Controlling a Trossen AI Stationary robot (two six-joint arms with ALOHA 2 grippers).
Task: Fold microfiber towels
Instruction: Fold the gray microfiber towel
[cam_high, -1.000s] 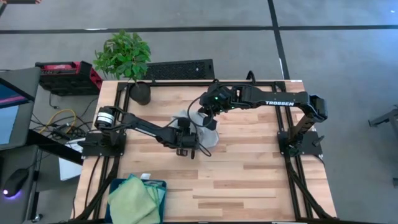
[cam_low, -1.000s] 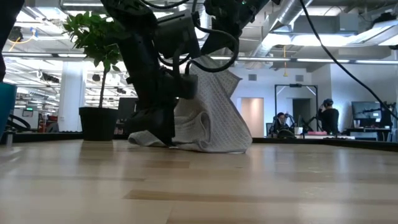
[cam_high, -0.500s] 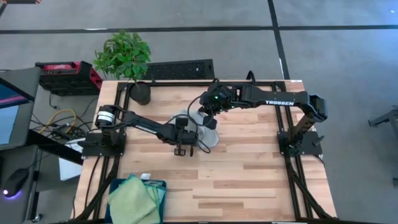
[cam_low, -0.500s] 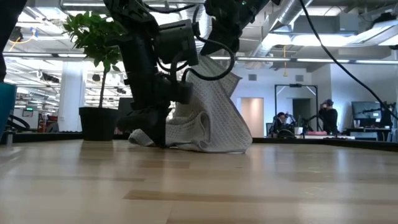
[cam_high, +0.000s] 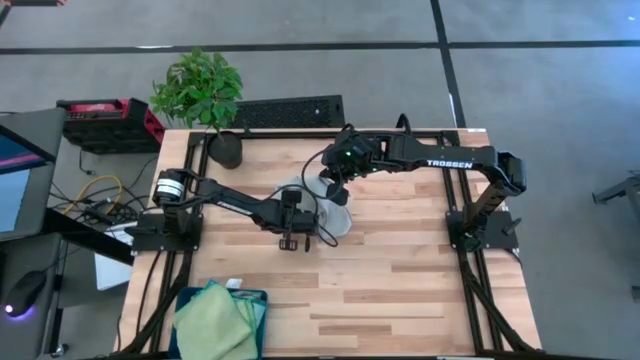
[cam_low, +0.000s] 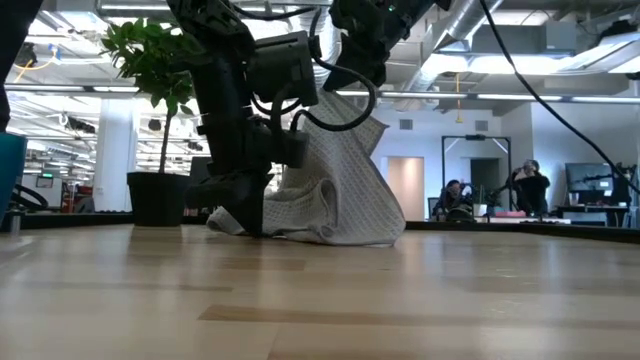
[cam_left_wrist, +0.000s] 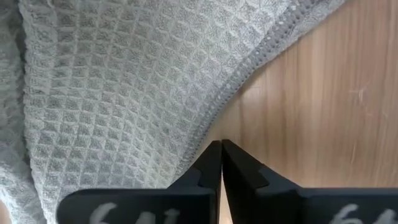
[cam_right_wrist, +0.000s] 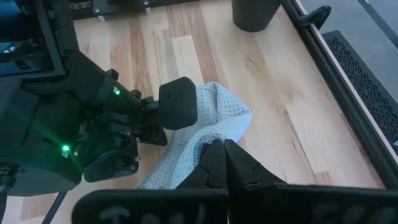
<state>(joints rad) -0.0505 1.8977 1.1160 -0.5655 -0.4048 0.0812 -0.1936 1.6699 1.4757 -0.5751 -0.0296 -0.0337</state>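
Note:
A pale grey microfiber towel (cam_low: 340, 190) hangs like a tent from my right gripper (cam_right_wrist: 219, 144), which is shut on its top above the table's middle (cam_high: 335, 187). The towel's lower folds (cam_low: 300, 222) lie bunched on the wood. My left gripper (cam_left_wrist: 221, 148) is shut and slants down at the towel's left foot (cam_low: 240, 215), right beside a hemmed edge (cam_left_wrist: 249, 68). Light green towels (cam_high: 212, 318) lie in the bin at the near left. My left gripper has its shut fingertips at the towel's hemmed edge (cam_left_wrist: 200, 148), which runs under one finger (cam_left_wrist: 202, 171) near the table. Whether any cloth sits between the fingers, I cannot tell. My right gripper pinches a raised bunch of the towel (cam_right_wrist: 208, 138) between its two fingers, slanting down from the far right. The towel hangs below them, its lower part on the table.
A potted plant (cam_high: 205, 95) stands at the far left corner, with a black grille (cam_high: 290, 110) beyond the far edge. A dark teal bin (cam_high: 250, 300) sits at the near left. Bare wood (cam_high: 420, 280) spreads across the near and right parts.
My left gripper has tipped and turned a little at the towel's left foot, staying low by the table. The towel hangs from my right gripper as before.

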